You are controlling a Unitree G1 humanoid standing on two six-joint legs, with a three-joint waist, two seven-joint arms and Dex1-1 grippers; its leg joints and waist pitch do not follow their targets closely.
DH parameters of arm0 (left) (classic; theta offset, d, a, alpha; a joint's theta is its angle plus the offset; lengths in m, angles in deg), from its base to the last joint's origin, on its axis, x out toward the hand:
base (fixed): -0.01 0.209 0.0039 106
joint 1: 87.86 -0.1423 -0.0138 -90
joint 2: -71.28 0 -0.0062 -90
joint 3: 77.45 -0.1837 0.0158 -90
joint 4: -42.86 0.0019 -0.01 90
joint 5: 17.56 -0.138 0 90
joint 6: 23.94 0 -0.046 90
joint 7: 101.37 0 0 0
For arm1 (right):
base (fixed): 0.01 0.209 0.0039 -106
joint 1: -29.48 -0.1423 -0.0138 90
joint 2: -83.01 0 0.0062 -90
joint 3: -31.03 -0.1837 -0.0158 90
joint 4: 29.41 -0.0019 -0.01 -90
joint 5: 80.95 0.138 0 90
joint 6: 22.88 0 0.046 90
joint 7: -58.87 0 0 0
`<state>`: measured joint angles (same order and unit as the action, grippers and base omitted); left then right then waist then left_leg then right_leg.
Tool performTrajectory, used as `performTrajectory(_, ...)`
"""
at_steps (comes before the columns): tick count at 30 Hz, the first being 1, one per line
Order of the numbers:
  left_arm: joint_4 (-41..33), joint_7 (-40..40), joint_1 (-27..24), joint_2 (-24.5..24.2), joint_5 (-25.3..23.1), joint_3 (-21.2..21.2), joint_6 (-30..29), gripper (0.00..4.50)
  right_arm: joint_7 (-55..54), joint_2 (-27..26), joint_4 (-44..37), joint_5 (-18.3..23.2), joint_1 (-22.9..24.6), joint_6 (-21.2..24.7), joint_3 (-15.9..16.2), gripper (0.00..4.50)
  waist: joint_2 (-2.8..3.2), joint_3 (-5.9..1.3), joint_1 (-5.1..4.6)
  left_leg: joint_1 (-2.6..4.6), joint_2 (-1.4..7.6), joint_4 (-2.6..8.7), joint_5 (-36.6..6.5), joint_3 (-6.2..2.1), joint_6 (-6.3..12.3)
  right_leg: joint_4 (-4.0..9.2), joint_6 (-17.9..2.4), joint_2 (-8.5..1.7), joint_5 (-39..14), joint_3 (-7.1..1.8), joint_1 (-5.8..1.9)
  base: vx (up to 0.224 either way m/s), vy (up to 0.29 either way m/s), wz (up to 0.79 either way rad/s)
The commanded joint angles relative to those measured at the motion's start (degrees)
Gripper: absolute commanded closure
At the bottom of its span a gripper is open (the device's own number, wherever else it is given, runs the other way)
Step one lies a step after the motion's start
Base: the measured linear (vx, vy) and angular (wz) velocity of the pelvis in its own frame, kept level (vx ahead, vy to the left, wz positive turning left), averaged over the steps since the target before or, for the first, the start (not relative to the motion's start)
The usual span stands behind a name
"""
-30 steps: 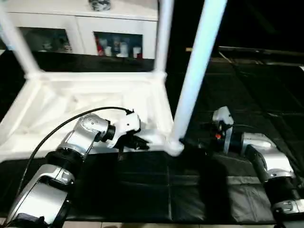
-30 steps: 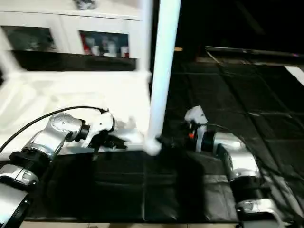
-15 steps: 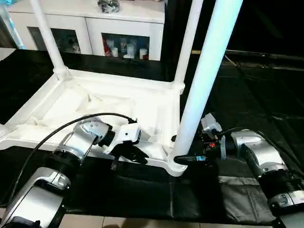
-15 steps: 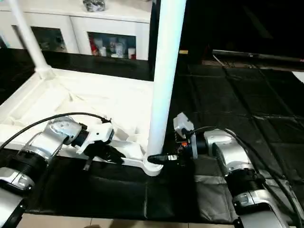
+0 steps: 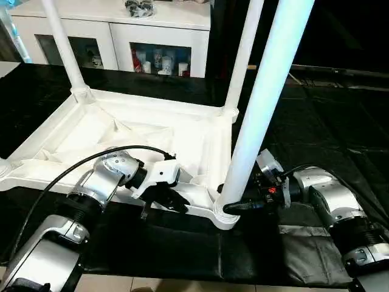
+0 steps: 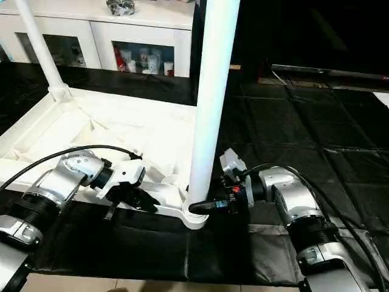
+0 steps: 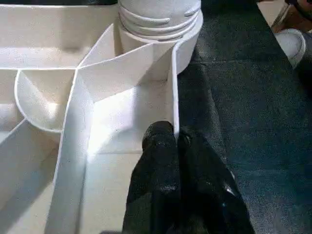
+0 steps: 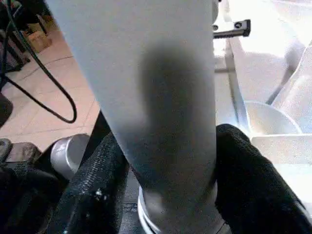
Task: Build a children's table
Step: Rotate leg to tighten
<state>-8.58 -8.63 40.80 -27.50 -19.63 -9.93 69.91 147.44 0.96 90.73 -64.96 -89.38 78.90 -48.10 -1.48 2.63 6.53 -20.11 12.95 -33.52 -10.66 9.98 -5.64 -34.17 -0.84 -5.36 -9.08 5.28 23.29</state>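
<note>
1. A black sheet covers the work table, with a white cabinet (image 5: 121, 36) at the back; the tabletop (image 5: 121, 137) lies upside down on the sheet, ribs up.
2. Three legs rise from its corner sockets: two at the far corners (image 5: 61, 45) (image 5: 243, 58), and the near leg (image 5: 261, 109) at the corner closest to the robot's right.
3. Key relation: the near leg's long axis stands about upright, and its foot sits in the socket (image 5: 223, 214) directly in front of the right gripper (image 8: 165, 161). That arm is clearly the nearer one.
4. The right gripper's fingers (image 8: 92, 195) sit either side of the leg just above the socket, closed around it.
5. The left gripper (image 7: 175, 141) is pinched shut on the tabletop's near rim wall, beside the same socket, apparently steadying the top.
6. My guess is the next move is pressing or twisting the leg down along its own axis.
7. The left wrist view shows the leg's ringed base seated in the socket; the head views show more of the leg and both arms instead.
</note>
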Motion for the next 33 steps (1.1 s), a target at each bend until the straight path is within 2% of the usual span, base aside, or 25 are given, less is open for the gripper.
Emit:
performTrajectory(1,0.8,2.0,0.9,1.5,-1.6,-1.3,-2.3,4.50,-1.9,-0.4,-1.9,2.9,1.1,3.4,-2.1,2.27,0.14,-3.53,-0.31,0.30,0.69,4.06,-12.2,0.59,1.80,3.53,-12.4,-2.60,-14.8,-2.57,-2.99,0.000,0.000,0.00)
performTrajectory(3,1.4,4.2,1.3,2.5,-1.1,-0.2,-4.3,4.50,-5.1,-1.3,-3.0,3.0,2.0,4.5,-2.9,2.32,0.07,-3.38,-0.14,0.46,0.60,4.09,-13.5,0.57,1.32,3.92,-11.6,-2.75,-17.8,-2.58,-2.88,0.000,0.000,0.00)
performTrajectory(4,2.1,7.9,1.9,3.8,-0.7,1.2,-6.3,4.50,-10.6,-2.9,-4.7,2.3,3.4,5.3,-3.7,2.32,0.04,-3.31,-0.28,0.32,0.54,4.19,-13.6,0.56,1.13,4.02,-11.1,-2.69,-18.7,-2.62,-2.94,0.000,0.000,0.00)
performTrajectory(5,2.6,11.8,2.4,5.2,-0.6,2.5,-8.6,4.50,-17.6,-5.2,-6.0,0.9,4.9,5.8,-4.6,2.34,0.03,-3.21,-0.44,0.56,0.43,4.27,-14.6,0.33,0.08,4.37,-9.6,-2.83,-22.1,-2.58,-2.64,0.000,0.000,0.00)
performTrajectory(6,2.6,11.8,2.4,5.2,-0.6,2.5,-8.6,4.50,-17.6,-5.2,-6.0,0.9,4.9,5.8,-4.6,2.34,0.03,-3.21,-0.44,0.56,0.43,4.27,-14.6,0.33,0.08,4.37,-9.6,-2.83,-22.1,-2.58,-2.64,0.000,0.000,0.00)
performTrajectory(7,3.0,16.0,2.8,6.4,-0.9,3.4,-9.8,4.50,-25.3,-8.1,-5.9,-0.5,6.0,5.9,-5.9,2.36,-0.03,-3.30,-0.70,0.35,0.22,4.37,-15.3,0.09,-0.28,4.63,-8.4,-2.95,-24.8,-2.35,-2.89,0.000,0.000,0.00)
performTrajectory(8,3.3,18.0,3.0,6.9,-1.1,3.9,-10.3,4.50,-28.1,-9.4,-5.7,-1.1,6.3,5.1,-6.3,2.38,-0.05,-3.02,-1.09,0.34,0.13,4.54,-16.2,0.01,-0.76,5.09,-7.0,-2.90,-27.8,-2.24,-2.57,0.000,0.000,0.00)
performTrajectory(10,3.5,20.7,3.3,8.0,-1.1,4.5,-11.8,4.50,-32.3,-11.4,-5.2,-1.9,6.7,5.0,-6.8,2.41,-0.05,-3.00,-1.93,0.18,-0.06,4.53,-17.4,-0.25,-1.08,5.67,-5.4,-3.05,-31.4,-1.95,-2.65,0.000,0.000,0.00)
performTrajectory(11,3.9,25.0,3.8,9.7,-1.1,5.8,-13.7,4.50,-38.2,-14.2,-4.1,-3.1,6.8,4.4,-7.4,2.43,0.28,-2.99,-2.24,-0.01,-0.13,4.61,-17.7,-0.42,-1.05,5.93,-4.7,-3.08,-32.5,-1.88,-2.75,0.000,0.000,0.00)
performTrajectory(13,3.9,27.6,4.2,11.3,-0.9,6.6,-15.8,4.50,-42.8,-16.8,-2.8,-3.3,6.4,4.8,-8.3,2.46,0.17,-3.01,-3.01,0.40,-0.31,4.41,-19.0,-0.42,-0.89,6.28,-4.7,-2.89,-33.1,-1.67,-2.20,0.000,0.000,0.00)
performTrajectory(14,4.4,30.6,4.8,12.6,-0.9,7.3,-16.8,4.50,-46.0,-18.5,-1.5,-3.7,5.6,4.7,-8.8,2.46,0.50,-3.02,-3.10,0.40,-0.36,4.41,-19.1,-0.48,-0.77,6.24,-4.8,-2.90,-33.0,-1.66,-2.24,0.000,0.000,0.00)
performTrajectory(15,4.8,32.5,5.3,13.5,-0.8,7.8,-17.4,4.50,-48.7,-19.6,-0.1,-4.1,4.6,4.7,-9.1,2.46,0.60,-2.89,-3.45,0.28,-0.39,4.44,-19.6,-0.51,-0.45,6.39,-4.8,-2.77,-33.1,-1.55,-2.21,0.000,0.000,0.00)
performTrajectory(18,7.6,41.7,7.9,17.2,-0.7,10.4,-18.7,4.50,-60.2,-23.5,5.0,-5.9,0.4,4.6,-10.8,2.48,0.73,-2.95,-4.01,0.48,-0.52,4.26,-20.3,-0.49,-0.64,6.58,-4.9,-2.67,-33.4,-1.40,-1.91,0.000,0.000,0.00)
performTrajectory(19,8.8,44.7,9.2,18.6,-0.7,11.2,-19.1,4.50,-63.3,-25.1,7.1,-5.5,-1.7,5.6,-12.0,2.48,0.77,-3.23,-4.32,0.52,-0.58,4.28,-20.1,-0.61,-0.80,6.45,-5.3,-2.61,-31.8,-1.37,-2.11,0.000,0.000,0.00)
performTrajectory(20,9.0,45.4,9.5,19.0,-0.7,11.5,-19.3,4.50,-64.1,-25.7,7.5,-5.3,-2.2,5.9,-12.5,2.48,0.95,-3.28,-4.38,0.40,-0.48,4.40,-19.8,-0.66,-0.66,6.30,-5.6,-2.61,-30.4,-1.45,-2.24,0.000,0.000,0.00)
performTrajectory(21,9.2,45.9,9.6,19.2,-0.6,11.7,-19.5,4.50,-64.5,-26.0,7.7,-5.1,-2.5,6.1,-12.7,2.48,0.87,-3.24,-4.40,0.08,-0.38,4.62,-19.0,-0.62,-0.09,6.23,-6.2,-2.53,-27.7,-1.46,-2.54,0.000,0.000,0.00)
performTrajectory(22,9.2,45.9,10.0,19.6,-0.7,11.5,-19.7,4.50,-65.1,-26.5,8.4,-4.6,-3.2,5.3,-13.5,2.48,1.06,-3.27,-4.31,0.12,-0.33,4.63,-18.8,-0.56,0.11,6.15,-6.7,-2.53,-26.4,-1.55,-2.54,0.000,0.000,0.00)
performTrajectory(24,9.1,45.9,10.3,20.0,-1.1,11.3,-19.8,4.50,-66.1,-27.0,8.9,-4.7,-3.7,3.9,-14.0,2.48,0.95,-3.49,-4.33,-0.12,-0.20,4.67,-17.1,-0.37,0.49,5.38,-8.8,-2.43,-20.5,-1.90,-2.81,0.000,0.000,0.00)
performTrajectory(25,8.9,45.8,10.4,20.1,-1.4,11.1,-19.8,4.50,-66.3,-27.1,8.8,-5.2,-3.7,3.2,-13.8,2.14,1.04,-3.48,-4.26,0.00,-0.17,4.66,-16.9,-0.29,0.55,5.32,-9.2,-2.43,-19.6,-1.98,-2.71,0.000,0.000,0.00)
performTrajectory(27,8.4,45.8,10.4,20.0,-1.9,11.0,-20.2,4.50,-66.4,-27.9,7.4,-4.8,-2.9,2.6,-14.9,1.80,1.18,-3.61,-4.13,0.15,-0.21,4.52,-16.1,-0.06,0.98,5.02,-10.6,-2.45,-16.9,-2.16,-2.83,0.000,0.000,0.00)
performTrajectory(29,8.7,45.8,10.4,19.9,-2.0,10.9,-20.1,4.50,-66.4,-28.1,7.2,-4.2,-2.9,2.5,-15.5,1.70,1.14,-3.69,-4.08,0.02,-0.24,4.52,-15.0,0.04,1.46,4.90,-11.0,-2.47,-15.6,-2.22,-3.06,0.000,0.000,0.00)
performTrajectory(33,9.2,43.8,9.3,18.2,-2.9,9.6,-17.7,4.50,-66.1,-26.2,7.4,-5.6,-2.1,0.2,-15.1,1.34,1.17,-3.87,-3.94,-0.28,-0.19,4.44,-11.1,0.09,2.03,4.51,-11.5,-2.53,-12.4,-2.22,-3.47,0.000,0.000,0.00)
